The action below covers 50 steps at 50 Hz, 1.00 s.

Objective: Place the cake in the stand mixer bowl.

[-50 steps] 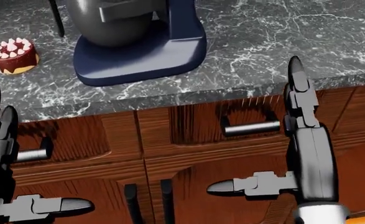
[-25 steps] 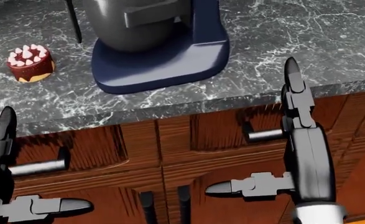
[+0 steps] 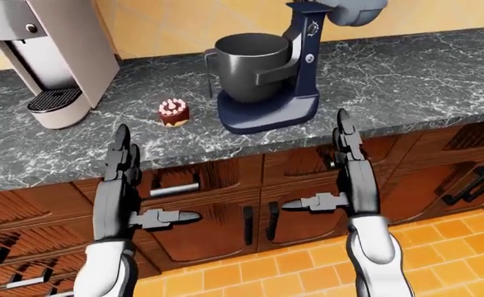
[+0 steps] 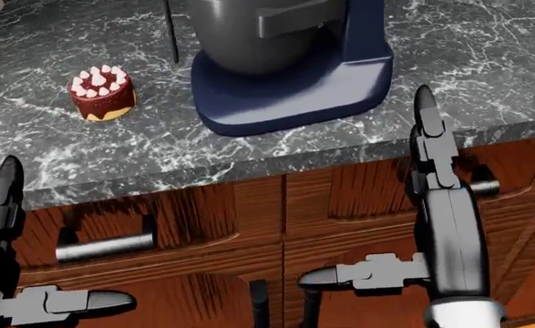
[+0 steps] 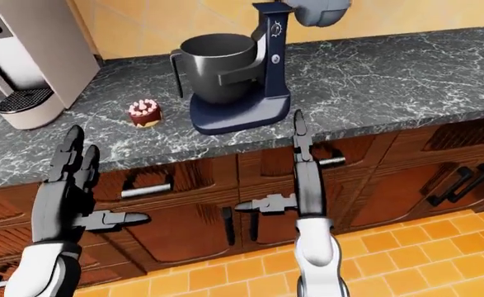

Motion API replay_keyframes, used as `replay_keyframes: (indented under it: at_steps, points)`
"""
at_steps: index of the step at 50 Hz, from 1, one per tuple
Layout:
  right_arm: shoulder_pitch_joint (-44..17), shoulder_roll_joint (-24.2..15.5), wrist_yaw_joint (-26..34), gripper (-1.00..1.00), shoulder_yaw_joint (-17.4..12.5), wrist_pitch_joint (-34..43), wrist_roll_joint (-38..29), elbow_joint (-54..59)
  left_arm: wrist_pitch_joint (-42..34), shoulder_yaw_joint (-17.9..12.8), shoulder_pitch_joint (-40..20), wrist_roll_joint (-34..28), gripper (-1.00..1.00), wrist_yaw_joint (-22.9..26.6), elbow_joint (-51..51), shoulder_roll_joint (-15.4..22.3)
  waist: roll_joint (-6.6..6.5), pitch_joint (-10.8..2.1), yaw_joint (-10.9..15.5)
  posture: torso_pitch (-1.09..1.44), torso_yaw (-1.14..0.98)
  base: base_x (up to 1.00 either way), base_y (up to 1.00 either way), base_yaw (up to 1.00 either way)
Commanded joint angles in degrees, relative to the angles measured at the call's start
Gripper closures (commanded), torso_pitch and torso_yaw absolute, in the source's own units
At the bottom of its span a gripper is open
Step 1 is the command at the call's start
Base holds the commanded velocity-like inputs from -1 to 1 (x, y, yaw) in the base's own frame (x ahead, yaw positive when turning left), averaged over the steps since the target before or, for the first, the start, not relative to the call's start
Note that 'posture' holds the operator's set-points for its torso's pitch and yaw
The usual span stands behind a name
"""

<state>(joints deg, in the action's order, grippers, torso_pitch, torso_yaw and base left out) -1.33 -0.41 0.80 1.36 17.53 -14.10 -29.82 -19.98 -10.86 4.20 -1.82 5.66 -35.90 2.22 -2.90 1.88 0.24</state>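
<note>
Hovering below counter (image 3: 440, 80), both hands (fingers splayed).

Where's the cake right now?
In the left-eye view the cake sits on the dark marble counter, left of the stand mixer, right of the coffee machine.

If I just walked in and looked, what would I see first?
Probably the big navy stand mixer with its dark grey bowl, standing mid-counter in the left-eye view. Just left of it, apart from it, sits a little chocolate cake with pink-and-white dollops on top, and a coffee machine stands at far left. Low down, the left robot hand and right robot hand are open and empty before the wooden cabinets.
</note>
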Motion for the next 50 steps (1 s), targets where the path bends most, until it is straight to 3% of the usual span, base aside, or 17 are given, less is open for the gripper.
replay_keyframes:
  at_steps: [1, 3, 4, 9, 13, 14, 22, 38, 39, 41, 50]
  points:
    - [-1.33, -0.32, -0.62, -1.0, -0.93, -1.87, -0.25, -2.97, 1.9, 0.62, -1.19, 0.29, -1.0, 0.18, -2.77, 0.1, 0.31, -0.95, -0.36, 0.0, 0.0, 0.0, 0.27, 0.0]
    - [-1.33, -0.32, -0.61, -1.0, -0.9, -1.95, -0.23, -2.87, 1.91, 0.67, -1.08, 0.27, -1.0, 0.2, -2.87, 0.06, 1.56, -0.73, -0.3, 0.0, 0.0, 0.0, 0.18, 0.0]
    - [-1.33, -0.32, -0.6, -1.0, -0.85, -1.97, -0.28, -2.88, 1.96, 0.68, -1.06, 0.24, -1.0, 0.2, -2.84, 0.05, 1.9, 0.05, -0.29, 0.0, 0.0, 0.0, 0.02, 0.0]
    - [-1.2, -0.28, -0.72, -1.0, -1.03, -2.35, -0.05, -3.08, 1.94, 0.71, -1.04, 0.18, -1.0, 0.21, -2.95, 0.02, 3.0, -0.18, 0.36, 0.0, 0.0, 0.0, 0.0, 0.0]
    - [-1.22, -0.35, -0.69, -1.0, -1.13, -2.44, 0.01, -3.1, 1.8, 0.67, -1.08, 0.22, -1.0, 0.18, -3.13, 0.0, 5.82, -0.75, 1.3, 0.0, 0.0, 0.01, 0.0, 0.0]
    - [-1.22, -0.36, -0.68, -1.0, -1.14, -2.45, 0.02, -3.08, 1.79, 0.64, -1.09, 0.26, -1.0, 0.17, -3.2, -0.01, 4.92, -0.2, 1.04, 0.0, 0.0, 0.03, 0.0, 0.0]
    - [-1.24, -0.39, -0.63, -1.0, -1.14, -2.3, -0.1, -3.25, 1.29, 0.4, -1.36, 0.51, -1.0, 0.09, -3.71, 0.08, 3.26, -1.55, 0.31, 0.0, 0.0, 0.03, 0.0, 0.0]
    - [-1.06, -0.32, -0.48, -1.0, -0.92, -1.5, -0.55, -4.54, -0.37, -0.99, -1.96, 1.33, -1.0, 0.08, -5.63, 0.46, 2.97, -2.18, -0.08, 0.0, 0.0, 0.03, 0.0, 0.0]
    - [-1.08, -0.33, -0.47, -1.0, -0.91, -1.5, -0.57, -4.57, -0.49, -1.06, -2.04, 1.37, -1.0, 0.06, -5.69, 0.49, 2.74, -2.99, -0.14, 0.0, 0.0, 0.05, 0.0, 0.0]
    - [-1.11, -0.34, -0.45, -1.0, -0.98, -1.52, -0.55, -4.53, -0.65, -1.2, -2.14, 1.45, -1.0, 0.04, -5.86, 0.55, 2.48, -1.45, -0.13, 0.0, 0.0, 0.07, 0.0, 0.0]
    - [-1.09, -0.37, -0.43, -1.0, -1.04, -1.66, -0.63, -4.58, -1.35, -2.17, -2.74, 1.83, -1.0, -0.09, -6.58, 0.94, 2.31, -0.34, -0.1, 0.0, 0.0, 0.1, 0.0, 0.0]
